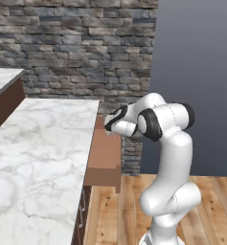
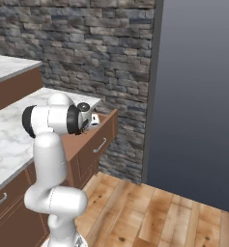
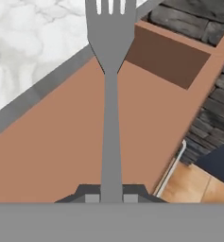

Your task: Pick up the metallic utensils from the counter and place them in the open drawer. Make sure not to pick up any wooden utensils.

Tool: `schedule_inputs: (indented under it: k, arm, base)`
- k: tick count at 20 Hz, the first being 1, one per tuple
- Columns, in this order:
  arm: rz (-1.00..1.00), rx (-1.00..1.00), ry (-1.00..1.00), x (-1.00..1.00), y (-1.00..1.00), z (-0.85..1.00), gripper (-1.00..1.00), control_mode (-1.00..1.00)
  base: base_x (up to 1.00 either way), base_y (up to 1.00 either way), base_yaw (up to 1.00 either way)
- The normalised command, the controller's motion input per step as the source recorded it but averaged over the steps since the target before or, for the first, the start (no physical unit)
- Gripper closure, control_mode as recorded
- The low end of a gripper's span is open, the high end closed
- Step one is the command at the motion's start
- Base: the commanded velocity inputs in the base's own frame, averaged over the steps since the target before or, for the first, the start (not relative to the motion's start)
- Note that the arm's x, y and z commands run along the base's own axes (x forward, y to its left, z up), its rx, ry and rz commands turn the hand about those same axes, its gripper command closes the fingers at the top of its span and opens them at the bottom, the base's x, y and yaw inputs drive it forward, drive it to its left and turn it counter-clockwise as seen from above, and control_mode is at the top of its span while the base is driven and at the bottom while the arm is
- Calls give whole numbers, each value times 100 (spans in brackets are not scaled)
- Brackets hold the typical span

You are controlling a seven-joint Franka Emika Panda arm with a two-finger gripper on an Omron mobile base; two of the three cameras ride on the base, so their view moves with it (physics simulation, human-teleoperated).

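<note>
Grey fork (image 3: 110,94) in closed gripper (image 3: 111,197) above open drawer (image 3: 61,142), beside marble counter (image 3: 33,42)

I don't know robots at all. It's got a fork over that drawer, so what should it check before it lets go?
1. Right utensil: the fork is plain grey, not wooden. Ok.
2. Grip: the end effector is shut on the fork's handle, one fingertip on each side. Ok.
3. Drawer state: the open drawer is pulled out from the counter. Ok.
4. Position: the fork's handle hangs over the drawer floor; its tines reach toward the counter's edge. Ok, with that caveat.
5. Height above the drawer floor: cannot tell.
6. Landing spot: the drawer floor below the fork looks bare. Ok.
</note>
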Motion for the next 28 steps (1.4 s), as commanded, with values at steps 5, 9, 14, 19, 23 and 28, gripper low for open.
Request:
schedule_inputs:
  k: [5,9,14,19,23,28]
  arm:
    - [-21,0,0,12,30,0,100,-100]
    - [-24,0,1,20,41,0,100,-100]
    - [-19,0,1,24,24,0,100,-100]
    - [-10,0,2,30,15,0,100,-100]
    - [-8,0,2,33,21,-11,100,-100]
    - [-3,-1,0,31,14,-19,100,-100]
  base:
    - [0,0,0]
    - [0,0,0]
    - [0,0,0]
    - [0,0,0]
    - [0,0,0]
    - [0,0,0]
